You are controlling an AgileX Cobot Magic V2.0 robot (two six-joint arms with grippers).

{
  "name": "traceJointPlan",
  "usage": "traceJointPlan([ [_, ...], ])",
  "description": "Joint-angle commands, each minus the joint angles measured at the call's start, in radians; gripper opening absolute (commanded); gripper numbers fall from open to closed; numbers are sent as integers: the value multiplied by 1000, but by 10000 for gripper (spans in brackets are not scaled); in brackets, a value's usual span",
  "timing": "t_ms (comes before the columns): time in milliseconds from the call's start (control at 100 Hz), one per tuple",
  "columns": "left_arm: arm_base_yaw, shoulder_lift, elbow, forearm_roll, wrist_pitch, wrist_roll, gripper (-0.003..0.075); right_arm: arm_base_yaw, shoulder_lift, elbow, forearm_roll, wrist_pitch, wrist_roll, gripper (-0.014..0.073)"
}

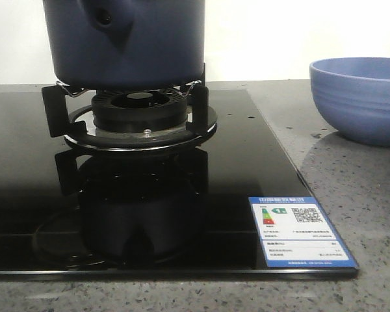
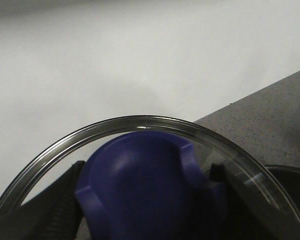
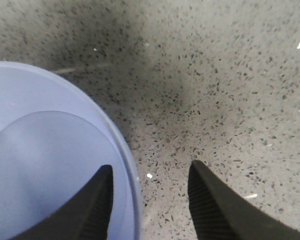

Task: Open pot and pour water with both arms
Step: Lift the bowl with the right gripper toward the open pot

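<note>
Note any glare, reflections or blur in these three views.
Front view: the glossy stovetop mirrors the burner and pot. Left wrist view: the blue knob is soft, too close. Right wrist view: a shadow crosses the counter.

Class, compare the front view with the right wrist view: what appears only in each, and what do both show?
Only the front view shows the pot on the burner stand, the black glass hob and its label. Only the right wrist view shows the right gripper, open astride the bowl's rim. Both show the light-blue bowl and the speckled counter.
</note>
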Motion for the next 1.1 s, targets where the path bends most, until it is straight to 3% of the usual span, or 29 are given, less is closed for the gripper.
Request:
traceJointPlan([
  [0, 2, -53, -41, -70, -40, -2, 386, -6, -9, -34, 10, -25, -3, 313],
  [260, 2, -53, -41, -70, -45, 0, 386, -6, 31, -34, 10, 13, -3, 279],
  [540, 2, -53, -41, -70, -60, 0, 386, -6, 41, -36, 10, 21, -3, -69],
  [840, 2, -53, -41, -70, -72, 0, 386, 1, 20, -53, 15, 33, -18, -67],
  [1090, 2, -53, -41, -70, -77, 0, 386, 94, 16, -225, 18, 120, -18, -58],
])
